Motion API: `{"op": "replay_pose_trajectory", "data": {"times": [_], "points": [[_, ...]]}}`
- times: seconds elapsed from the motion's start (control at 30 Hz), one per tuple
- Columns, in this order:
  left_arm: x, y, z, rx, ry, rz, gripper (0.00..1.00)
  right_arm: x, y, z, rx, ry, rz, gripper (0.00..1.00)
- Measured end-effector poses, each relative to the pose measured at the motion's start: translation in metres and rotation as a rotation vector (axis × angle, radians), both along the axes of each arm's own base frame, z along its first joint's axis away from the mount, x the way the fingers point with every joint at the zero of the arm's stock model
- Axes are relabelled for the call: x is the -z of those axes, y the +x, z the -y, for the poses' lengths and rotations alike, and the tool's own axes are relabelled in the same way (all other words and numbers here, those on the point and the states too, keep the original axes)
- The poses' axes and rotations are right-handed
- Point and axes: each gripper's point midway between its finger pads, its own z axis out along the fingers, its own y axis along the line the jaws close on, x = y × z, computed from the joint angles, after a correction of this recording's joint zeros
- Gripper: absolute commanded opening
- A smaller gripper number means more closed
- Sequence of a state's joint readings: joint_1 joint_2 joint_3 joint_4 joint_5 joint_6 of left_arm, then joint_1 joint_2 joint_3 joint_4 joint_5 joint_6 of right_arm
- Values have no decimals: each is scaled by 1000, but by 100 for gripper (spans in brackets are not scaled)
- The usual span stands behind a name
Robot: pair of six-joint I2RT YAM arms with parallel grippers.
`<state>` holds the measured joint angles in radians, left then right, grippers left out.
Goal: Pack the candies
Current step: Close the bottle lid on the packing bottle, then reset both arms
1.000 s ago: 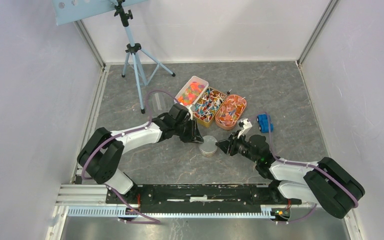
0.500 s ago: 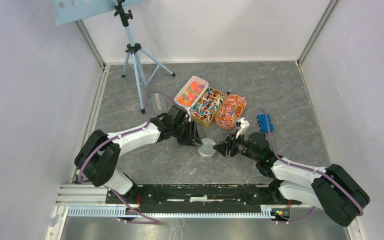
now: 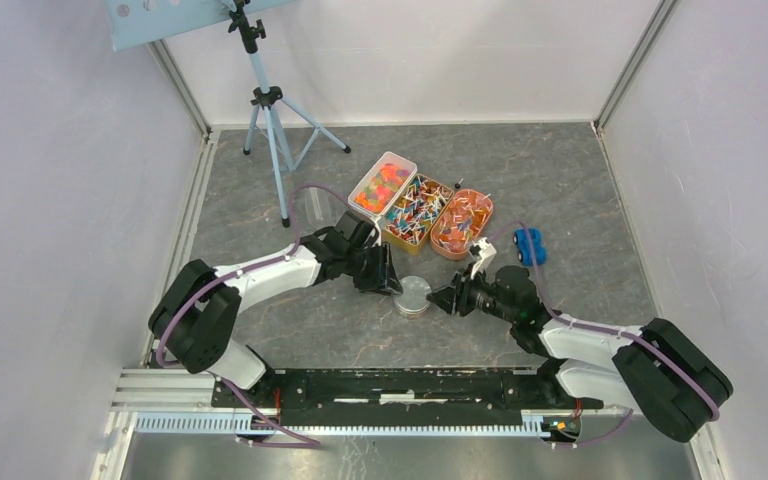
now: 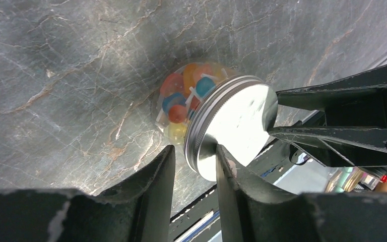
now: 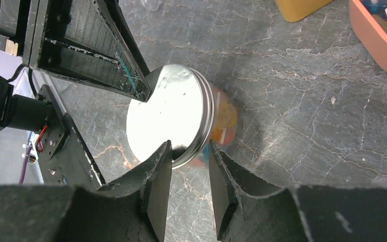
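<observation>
A small glass jar (image 3: 412,296) with a silver screw lid (image 4: 232,126) stands between both arms, candies (image 4: 184,106) showing through the glass. My left gripper (image 4: 194,154) straddles the lid's rim, narrowly open; one finger touches the lid's face and floor shows beside the other. From the opposite side my right gripper (image 5: 190,151) is narrowly open around the lid's rim (image 5: 169,121). More candies fill three trays behind: white (image 3: 383,185), yellow (image 3: 415,210) and orange (image 3: 463,222).
A blue toy car (image 3: 529,245) sits right of the orange tray. A tripod (image 3: 272,130) stands at the back left, with a clear plastic item (image 3: 315,205) near its foot. White walls enclose the grey floor; a metal rail (image 3: 380,385) runs along the near edge.
The jar has shifted slightly left and toward the rail. My right gripper followed it leftward, and the left gripper drew back a little with it.
</observation>
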<state>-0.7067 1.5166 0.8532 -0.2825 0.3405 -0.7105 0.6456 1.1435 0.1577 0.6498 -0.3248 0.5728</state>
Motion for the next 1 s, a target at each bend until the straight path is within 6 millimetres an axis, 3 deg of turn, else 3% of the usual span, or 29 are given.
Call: {"op": "replay_pose_trajectory", "data": {"times": [0.37, 0.5, 0.63, 0.7, 0.77, 0.9, 1.0], "points": [[1, 1, 8, 1, -58, 17, 35, 2, -9, 10, 32, 61, 31, 39], [-1, 2, 8, 1, -54, 16, 42, 1, -6, 10, 36, 40, 33, 43], [-12, 8, 6, -4, -32, 17, 46, -2, -1, 11, 44, -5, 34, 59], [-35, 22, 11, -6, -39, 53, 50, -11, 5, 12, 53, -29, 50, 74], [-60, 37, 15, -10, -56, 98, 53, -26, 13, 12, 66, -52, 80, 97], [-130, 70, 20, -14, -104, 257, 65, -76, 34, 18, 121, -110, 176, 98], [-187, 83, 10, -38, -119, 382, 80, -118, 50, 30, 201, -164, 242, 98]]}}
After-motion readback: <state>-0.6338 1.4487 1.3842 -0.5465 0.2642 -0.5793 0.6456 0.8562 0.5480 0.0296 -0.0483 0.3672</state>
